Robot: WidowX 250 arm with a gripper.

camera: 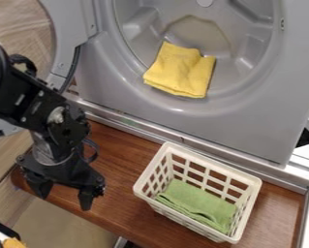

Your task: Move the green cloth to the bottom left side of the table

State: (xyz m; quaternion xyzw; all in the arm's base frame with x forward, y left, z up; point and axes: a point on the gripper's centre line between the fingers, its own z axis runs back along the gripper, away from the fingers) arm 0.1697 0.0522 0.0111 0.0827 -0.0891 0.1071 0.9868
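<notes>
My jaws stood spread and empty over the left part of the table [121,169]. The green cloth [198,202] lay inside the white basket [215,162], so I needed to descend steeply, pinch one fold, lift straight clear, then swing left.

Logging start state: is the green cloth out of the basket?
No, the green cloth lies inside the white basket.

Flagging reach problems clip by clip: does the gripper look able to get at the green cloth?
Probably yes. The gripper hangs open beside the basket, which has no lid, and nothing lies on the green cloth. It would likely have to clear the rim first.
</notes>
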